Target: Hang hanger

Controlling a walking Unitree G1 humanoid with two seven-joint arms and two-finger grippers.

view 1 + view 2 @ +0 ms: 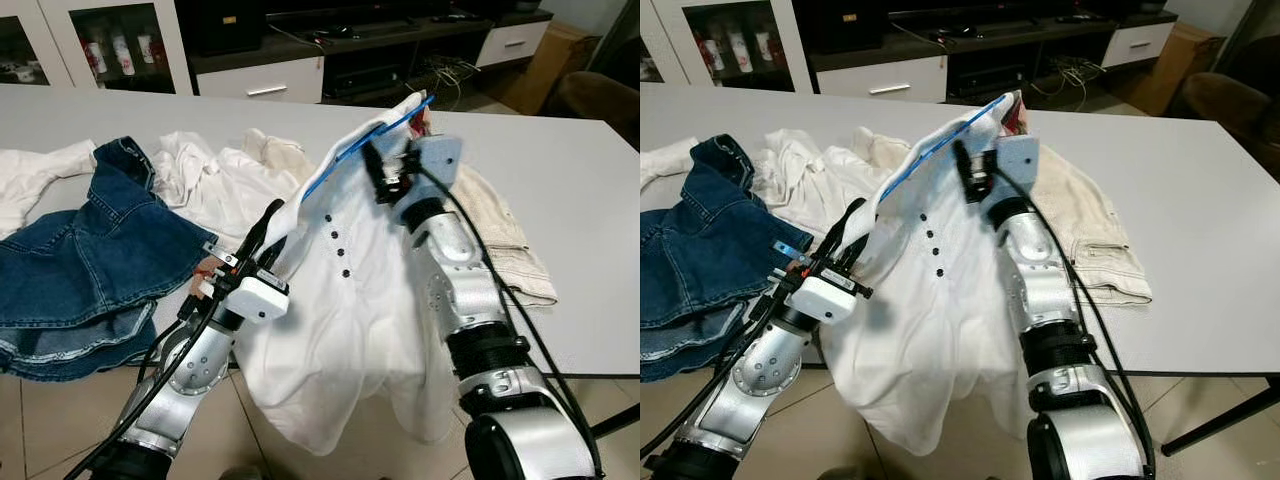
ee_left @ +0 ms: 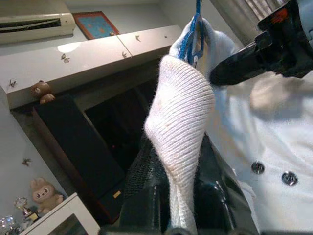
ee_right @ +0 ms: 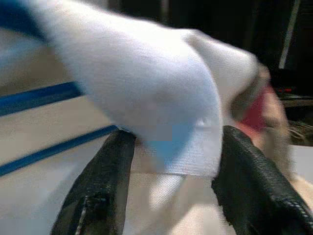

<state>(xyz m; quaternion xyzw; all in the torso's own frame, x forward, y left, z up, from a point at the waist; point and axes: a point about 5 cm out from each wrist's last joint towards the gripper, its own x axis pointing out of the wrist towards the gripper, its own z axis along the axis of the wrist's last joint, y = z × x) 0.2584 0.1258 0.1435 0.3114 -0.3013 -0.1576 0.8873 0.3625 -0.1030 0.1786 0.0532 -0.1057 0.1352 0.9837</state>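
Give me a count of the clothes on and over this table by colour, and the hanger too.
White garments: 3, the buttoned shirt, a crumpled top, one at the left edge
Blue denim: 1
Beige: 1
Blue hanger: 1
Total: 6

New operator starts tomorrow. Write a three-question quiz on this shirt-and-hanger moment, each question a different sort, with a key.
1. True or false: the white shirt lies flat on the table.
2. What is the left gripper pinching? A) denim garment B) a fold of the white shirt C) the cable
3. Fill in: the hanger under the shirt's shoulder is ____ in colour.

Key
1. False: the left gripper holds it up, its hem hanging below the table edge.
2. B; the denim garment lies on the table at the robot's left.
3. Blue; the right gripper is open beside it.
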